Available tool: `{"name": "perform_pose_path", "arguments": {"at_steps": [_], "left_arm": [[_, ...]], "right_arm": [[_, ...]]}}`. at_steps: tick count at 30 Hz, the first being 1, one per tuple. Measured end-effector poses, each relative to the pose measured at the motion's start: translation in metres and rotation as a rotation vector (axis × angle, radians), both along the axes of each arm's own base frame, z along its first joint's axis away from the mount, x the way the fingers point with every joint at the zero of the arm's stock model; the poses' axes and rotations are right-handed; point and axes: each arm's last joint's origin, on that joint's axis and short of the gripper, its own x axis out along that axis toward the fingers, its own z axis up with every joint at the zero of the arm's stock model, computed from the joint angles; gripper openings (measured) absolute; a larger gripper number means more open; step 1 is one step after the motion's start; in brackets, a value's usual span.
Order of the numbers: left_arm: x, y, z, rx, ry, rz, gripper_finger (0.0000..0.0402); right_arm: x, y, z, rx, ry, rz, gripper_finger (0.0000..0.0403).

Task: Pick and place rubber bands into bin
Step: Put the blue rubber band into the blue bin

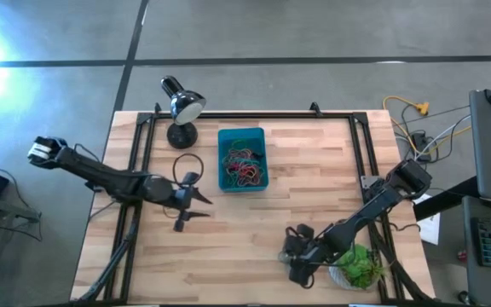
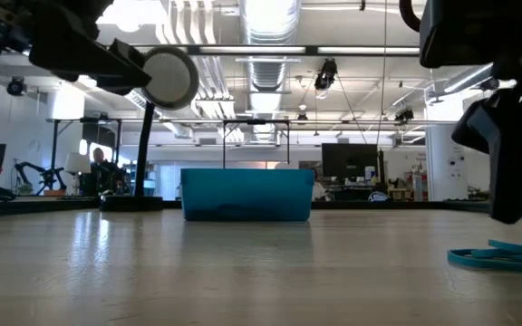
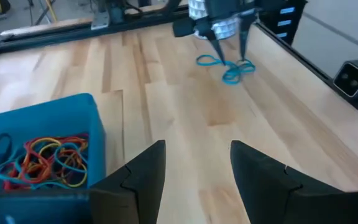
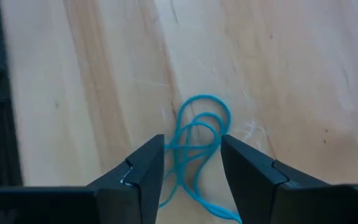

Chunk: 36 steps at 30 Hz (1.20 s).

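Blue rubber bands (image 4: pixel 194 140) on wooden table (image 4: pixel 291 74).

You are working on a pale butcher-block wooden tabletop (image 1: pixel 254 230), its narrow planks smooth with a soft satin sheen and fine scratches in the right wrist view. At its 12 o'clock stands the teal-blue rectangular plastic bin (image 1: pixel 226 136), semi-matt, with thin, limp rubber bands (image 1: pixel 244 165) in it; blue rubber loops (image 4: pixel 199 134) lie flat on the wood. The black desk lamp (image 1: pixel 181 104) has a shiny metal shade. Both grippers' fingers (image 3: pixel 143 177) look like matt black plastic.
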Motion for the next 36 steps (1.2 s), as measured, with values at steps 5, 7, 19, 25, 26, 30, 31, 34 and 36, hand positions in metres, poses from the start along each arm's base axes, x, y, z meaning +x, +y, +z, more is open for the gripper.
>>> {"name": "perform_pose_path", "arguments": {"at_steps": [5, 7, 19, 25, 26, 30, 31, 34, 36], "left_arm": [[-0.015, 0.002, -0.009, 0.005, -0.028, 0.003, 0.0166], [-0.022, 0.004, -0.010, 0.005, -0.054, 0.002, 0.0167], [-0.074, 0.020, -0.008, -0.042, -0.236, -0.006, 0.0167], [-0.095, 0.028, -0.010, -0.013, -0.308, 0.048, 0.0167], [-0.098, 0.029, -0.008, -0.016, -0.328, 0.060, 0.0166], [-0.104, 0.031, -0.008, 0.005, -0.355, 0.065, 0.0166], [-0.104, 0.031, -0.009, 0.016, -0.351, 0.067, 0.0166], [-0.104, 0.032, -0.008, 0.027, -0.353, 0.084, 0.0166], [-0.101, 0.032, -0.010, 0.044, -0.332, 0.114, 0.0167]], "right_arm": [[-0.003, -0.003, -0.005, -0.019, 0.009, -0.007, 0.0151], [-0.004, -0.004, -0.006, -0.028, 0.005, -0.009, 0.0151], [-0.006, -0.006, -0.016, 0.001, -0.043, -0.007, 0.0138], [-0.007, -0.007, -0.017, -0.002, -0.038, -0.009, 0.0136], [-0.007, -0.006, -0.019, -0.004, -0.035, -0.010, 0.0136], [-0.002, -0.003, -0.031, -0.025, -0.011, -0.018, 0.0136], [0.000, -0.001, -0.033, -0.028, -0.007, -0.018, 0.0136], [0.006, 0.004, -0.035, -0.042, 0.005, -0.019, 0.0136], [0.009, 0.005, -0.031, -0.069, 0.026, -0.021, 0.0134]]}}
